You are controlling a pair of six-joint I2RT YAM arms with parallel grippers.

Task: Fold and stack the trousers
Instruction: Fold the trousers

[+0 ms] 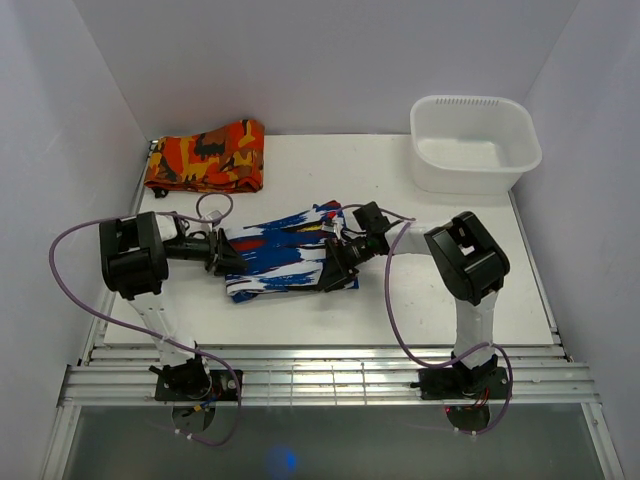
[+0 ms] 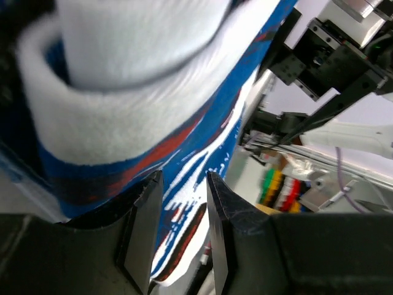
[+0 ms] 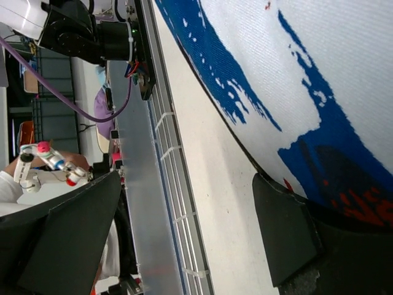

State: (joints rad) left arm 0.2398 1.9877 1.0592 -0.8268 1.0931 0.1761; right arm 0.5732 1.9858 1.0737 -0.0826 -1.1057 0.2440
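The trousers (image 1: 285, 252), blue and white with red marks, lie folded into a short bundle at the middle of the table. My left gripper (image 1: 224, 258) is at their left end. In the left wrist view its jaws (image 2: 184, 177) stand close together with the printed cloth (image 2: 202, 123) between them, and a thick white fold bulges above. My right gripper (image 1: 333, 262) is at the bundle's right end. In the right wrist view it (image 3: 187, 178) is wide open, one finger (image 3: 285, 233) against the cloth's edge (image 3: 295, 74), the other over bare table.
A folded orange-red-and-black cloth (image 1: 205, 155) lies at the back left. A white tub (image 1: 475, 145) stands at the back right. A purple cable loop (image 1: 214, 207) lies near the left gripper. A metal rail (image 1: 320, 375) runs along the front edge. White walls enclose the table.
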